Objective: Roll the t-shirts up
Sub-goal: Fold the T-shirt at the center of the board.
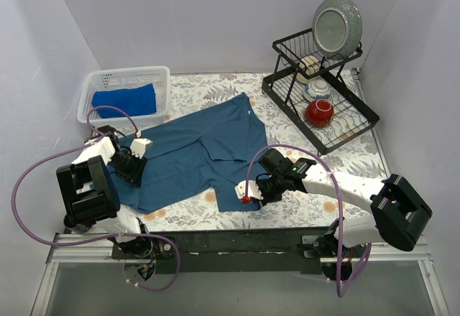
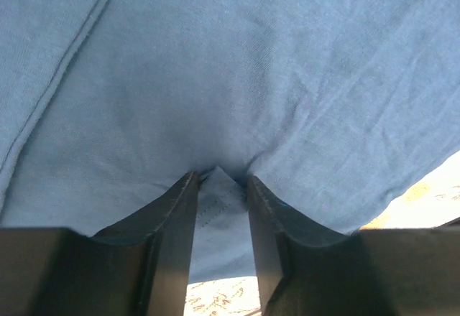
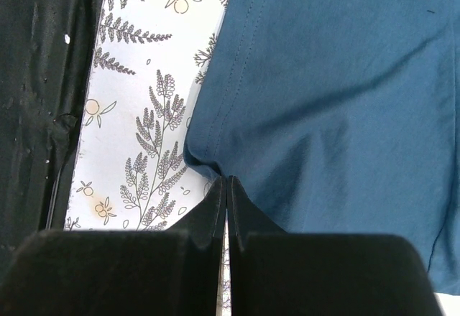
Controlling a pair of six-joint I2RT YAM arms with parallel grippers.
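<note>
Right gripper clamped, left gripper closing on the dark tee point(image 1: 201, 147), which is spread flat just in front of the basket point(image 1: 90, 90)

The left gripper point(image 2: 219, 176) is closing on a fold of cloth between its fingers on the side nearest the basket. The right gripper point(image 3: 227, 179) is squeezed tight on the hem corner farthest from the basket. The bright blue tee point(image 1: 126, 100) sits bundled inside the basket. Bare floral tablecloth point(image 1: 287, 208) shows past that hem corner, away from the basket.

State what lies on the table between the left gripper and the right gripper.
The dark-blue t-shirt fills that stretch, as the top external view shows; the left gripper is closing on its cloth and the right gripper pinches it.
</note>
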